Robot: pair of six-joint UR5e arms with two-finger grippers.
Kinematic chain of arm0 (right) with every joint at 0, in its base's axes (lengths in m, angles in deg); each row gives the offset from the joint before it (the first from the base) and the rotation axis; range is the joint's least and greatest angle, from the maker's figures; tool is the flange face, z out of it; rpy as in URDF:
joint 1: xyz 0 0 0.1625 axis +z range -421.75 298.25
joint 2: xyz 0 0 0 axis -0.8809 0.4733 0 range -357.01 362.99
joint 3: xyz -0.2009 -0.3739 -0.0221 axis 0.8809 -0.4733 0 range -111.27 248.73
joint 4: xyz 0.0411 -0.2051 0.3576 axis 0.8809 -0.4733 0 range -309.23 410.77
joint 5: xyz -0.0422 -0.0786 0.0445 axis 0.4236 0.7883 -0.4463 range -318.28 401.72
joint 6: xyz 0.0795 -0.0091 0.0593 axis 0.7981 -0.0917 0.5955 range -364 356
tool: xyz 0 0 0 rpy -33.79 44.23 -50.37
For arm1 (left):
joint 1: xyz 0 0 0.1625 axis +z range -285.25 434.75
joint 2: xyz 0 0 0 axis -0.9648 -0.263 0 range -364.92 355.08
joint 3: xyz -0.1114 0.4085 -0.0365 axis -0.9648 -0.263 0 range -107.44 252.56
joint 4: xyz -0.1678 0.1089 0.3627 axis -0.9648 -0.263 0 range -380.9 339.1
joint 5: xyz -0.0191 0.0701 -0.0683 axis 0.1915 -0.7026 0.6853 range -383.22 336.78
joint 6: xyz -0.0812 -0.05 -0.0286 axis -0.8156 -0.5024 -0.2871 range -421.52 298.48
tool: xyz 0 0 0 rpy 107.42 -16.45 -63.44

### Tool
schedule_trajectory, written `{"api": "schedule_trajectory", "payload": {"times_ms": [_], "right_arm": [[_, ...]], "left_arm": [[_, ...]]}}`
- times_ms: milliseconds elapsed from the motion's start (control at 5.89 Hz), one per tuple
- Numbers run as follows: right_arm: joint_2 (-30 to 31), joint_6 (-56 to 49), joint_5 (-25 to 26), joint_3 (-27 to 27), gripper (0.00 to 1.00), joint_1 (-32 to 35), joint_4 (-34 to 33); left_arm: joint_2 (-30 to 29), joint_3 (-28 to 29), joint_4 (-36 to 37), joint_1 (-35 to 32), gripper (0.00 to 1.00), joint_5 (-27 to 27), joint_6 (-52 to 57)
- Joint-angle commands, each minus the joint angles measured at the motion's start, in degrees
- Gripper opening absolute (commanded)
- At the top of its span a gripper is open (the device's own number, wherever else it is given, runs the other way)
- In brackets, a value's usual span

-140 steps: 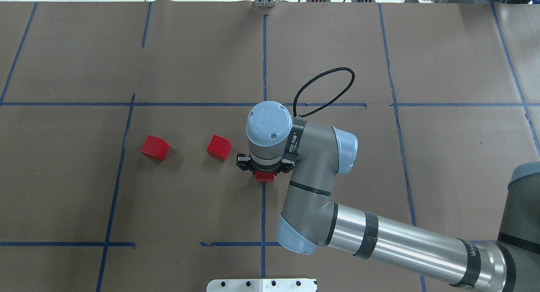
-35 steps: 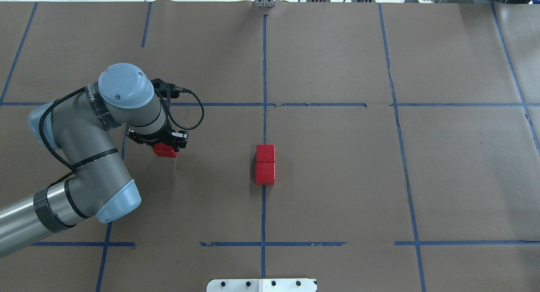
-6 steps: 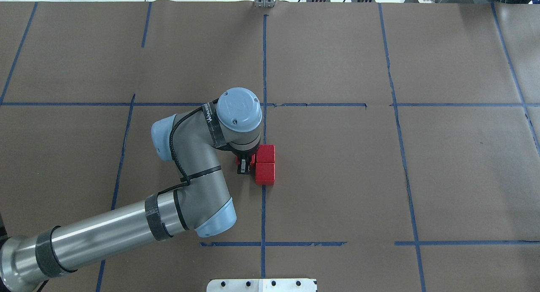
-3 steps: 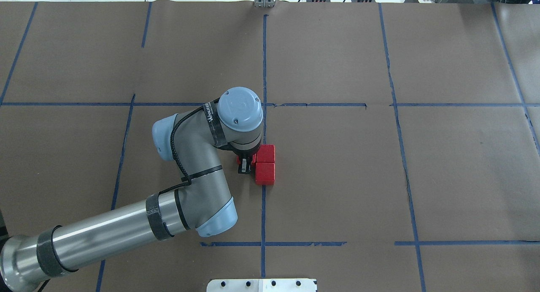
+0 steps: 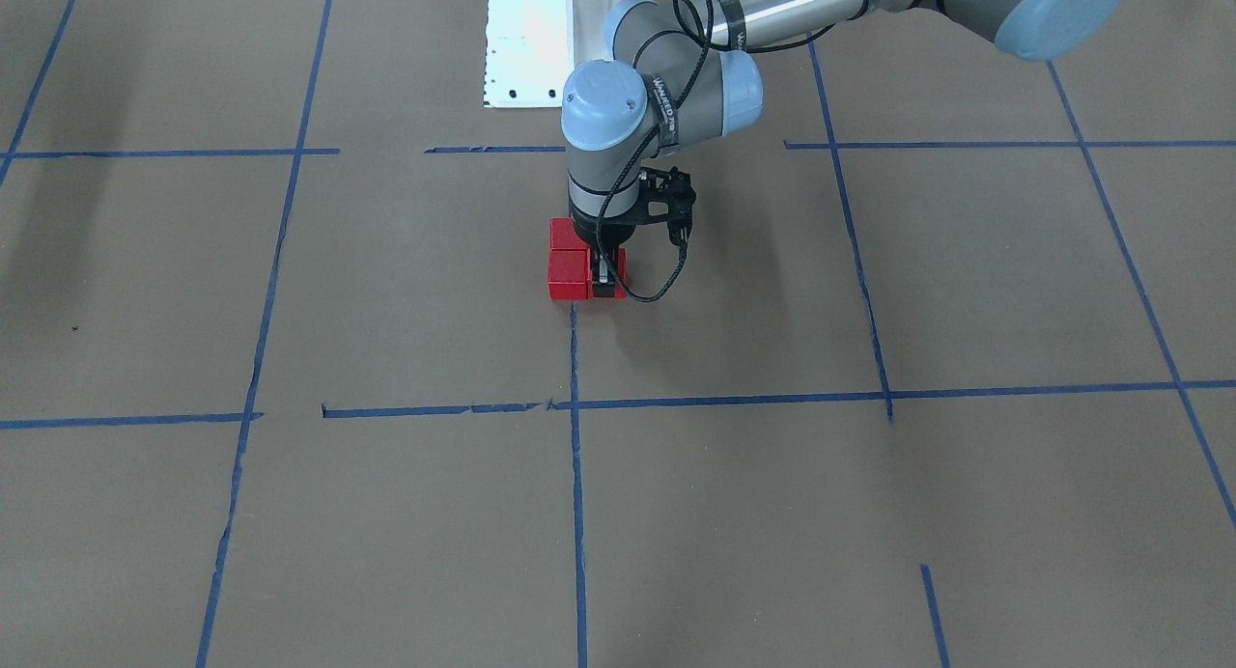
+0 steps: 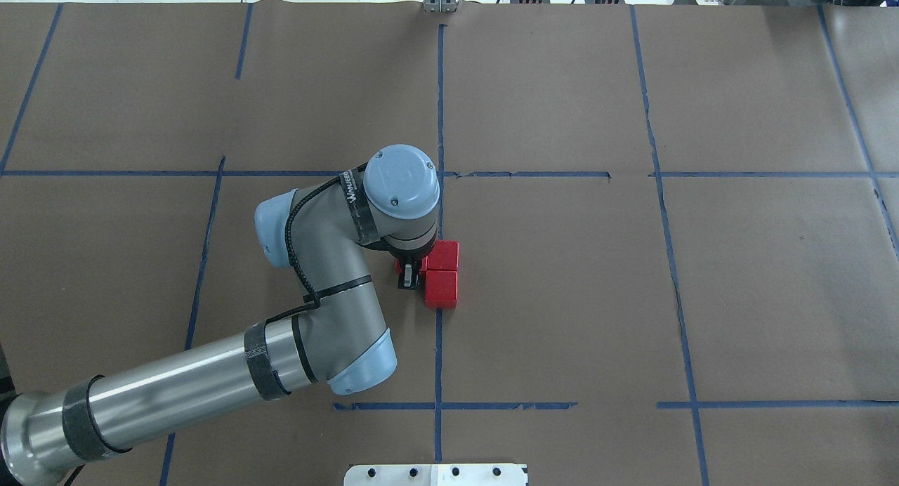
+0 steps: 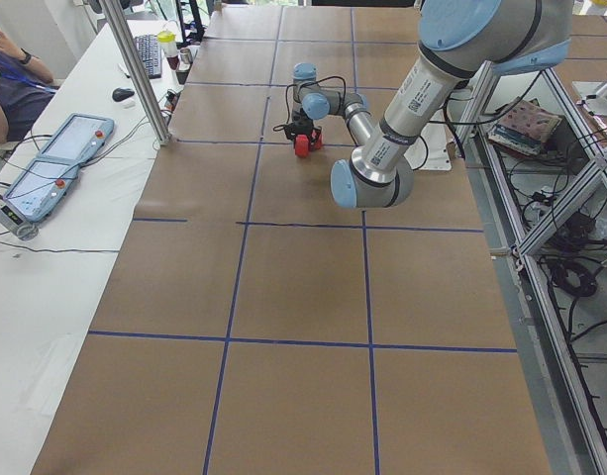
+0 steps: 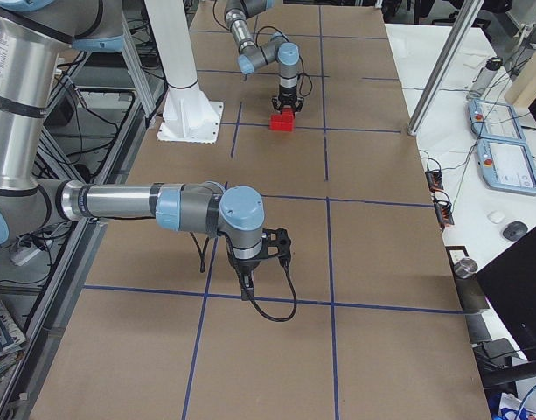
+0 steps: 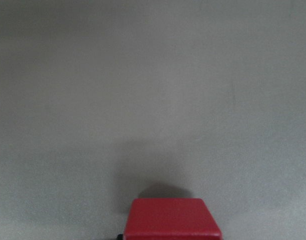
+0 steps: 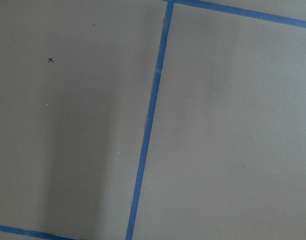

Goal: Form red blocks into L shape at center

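Base plate (image 6: 435,474), white metal, at the robot's edge of the table.

Right gripper (image 8: 245,289), a black two-finger pincer on the near arm in the right-side view, hangs high over bare brown paper (image 8: 381,262), well apart from the blocks. Only that side view shows it, so I cannot tell whether it is wide or narrow. Its wrist camera sees only paper and blue tape.

Further out is the centre cell (image 6: 548,289), a flat brown paper patch with a thin blue tape line (image 6: 437,352) through it. On that line:
- near red cube (image 6: 440,289), small, solid, matte
- far red cube (image 6: 443,255), touching it, the two in a straight column

Third red cube (image 6: 422,264) sits just beside the far one on the robot's left, level with it — the three make an L.

Left gripper (image 5: 605,270) is clamped on this third red cube, with a finger on its near face and one on its far face. Cannot tell whether the cube rests on the paper.
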Motion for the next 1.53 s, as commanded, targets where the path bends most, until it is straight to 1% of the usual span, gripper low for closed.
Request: {"api": "schedule_trajectory", "payload": {"times_ms": [0,509,679,849,1019,1189,1358], "right_arm": [[0.0,0.0,0.0,0.0,1.0,-0.05,0.0],[0.0,0.0,0.0,0.0,1.0,-0.05,0.0],[0.0,0.0,0.0,0.0,1.0,-0.05,0.0],[0.0,0.0,0.0,0.0,1.0,-0.05,0.0],[0.0,0.0,0.0,-0.08,1.0,-0.05,0.0],[0.0,0.0,0.0,-0.08,1.0,-0.05,0.0],[0.0,0.0,-0.09,-0.08,1.0,-0.05,0.0]], "left_arm": [[0.06,0.11,0.0,0.02,0.99,0.0,0.49],[0.06,-0.5,0.09,-0.33,1.0,0.26,1.8],[0.15,-2.94,1.13,-1.29,1.0,1.4,5.29],[0.85,-5.05,2.36,-3.65,1.0,6.45,10.02],[2.51,-9.95,6.29,-4.8,1.0,7.29,17.2],[5.48,-15.56,9.02,-6.21,1.0,8.43,25.72],[9.86,-20.67,9.05,-8.31,1.0,10.53,33.81]]}}
